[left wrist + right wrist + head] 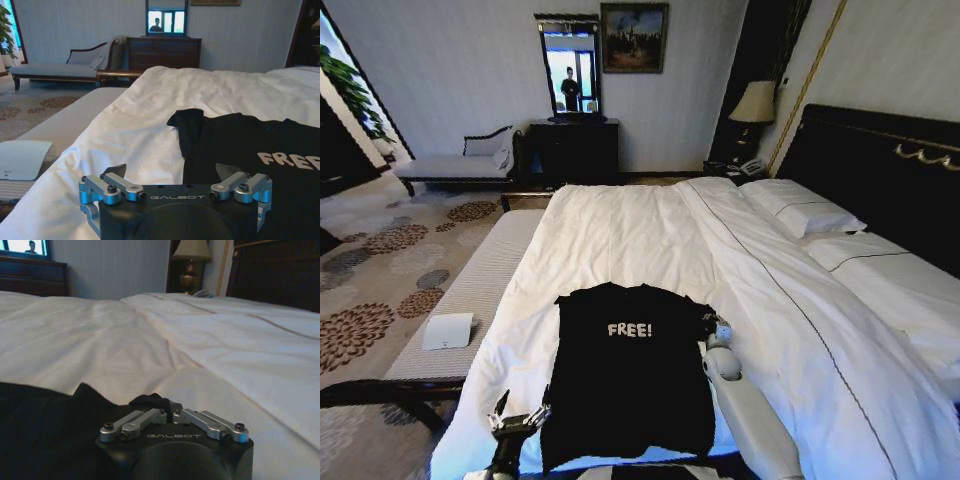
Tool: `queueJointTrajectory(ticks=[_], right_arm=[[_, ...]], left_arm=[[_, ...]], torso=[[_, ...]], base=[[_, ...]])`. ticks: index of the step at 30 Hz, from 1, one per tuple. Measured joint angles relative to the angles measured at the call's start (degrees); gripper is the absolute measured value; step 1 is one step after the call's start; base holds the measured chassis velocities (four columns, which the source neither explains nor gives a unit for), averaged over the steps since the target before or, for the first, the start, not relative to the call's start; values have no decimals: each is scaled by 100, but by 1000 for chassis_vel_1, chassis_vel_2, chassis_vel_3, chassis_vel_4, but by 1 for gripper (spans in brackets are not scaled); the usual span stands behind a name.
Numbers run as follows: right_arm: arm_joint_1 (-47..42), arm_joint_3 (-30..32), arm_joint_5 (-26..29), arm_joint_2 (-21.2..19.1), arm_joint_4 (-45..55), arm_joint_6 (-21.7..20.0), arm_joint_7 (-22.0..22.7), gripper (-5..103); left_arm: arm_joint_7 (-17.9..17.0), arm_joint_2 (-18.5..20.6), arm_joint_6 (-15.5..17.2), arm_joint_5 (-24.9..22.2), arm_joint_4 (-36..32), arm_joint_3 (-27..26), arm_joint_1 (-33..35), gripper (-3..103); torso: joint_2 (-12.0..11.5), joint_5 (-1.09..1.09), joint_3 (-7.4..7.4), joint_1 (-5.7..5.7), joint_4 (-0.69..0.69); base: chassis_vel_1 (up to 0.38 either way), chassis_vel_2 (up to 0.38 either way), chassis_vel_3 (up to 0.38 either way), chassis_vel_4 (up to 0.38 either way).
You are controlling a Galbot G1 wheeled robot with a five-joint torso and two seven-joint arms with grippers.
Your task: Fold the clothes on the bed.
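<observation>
White bed (620,235), right gripper (170,406) pinching T-shirt (630,375) sleeve

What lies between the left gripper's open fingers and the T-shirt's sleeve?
In the left wrist view, only white duvet lies between the left gripper and the T-shirt sleeve.

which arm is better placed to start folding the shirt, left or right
Right, probably. The right claw is shut on the T-shirt at its sleeve, while the left claw hangs open near the shirt's lower left corner.
</observation>
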Motion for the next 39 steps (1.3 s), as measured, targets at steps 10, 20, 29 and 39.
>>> queueJointTrajectory(ticks=[10,20,29,39], right_arm=[[-143,66,-65,-22,81,-25,24,0],[-182,93,-77,-8,154,-84,12,25],[-546,374,-7,-139,495,-89,32,59],[-1419,617,-105,-174,1611,-82,62,96]], left_arm=[[-16,21,22,24,-9,23,-19,100],[-41,91,147,-265,-9,-29,-114,100],[-143,220,451,-816,93,-224,-568,100],[-117,555,1361,-1293,935,-699,-2270,100]], torso=[[0,0,0,0,-1],[0,-1,0,0,-1],[0,-1,1,0,-1],[0,-1,1,0,-1]], base=[[0,0,0,0],[0,0,0,0],[0,0,0,0],[0,0,0,0]])
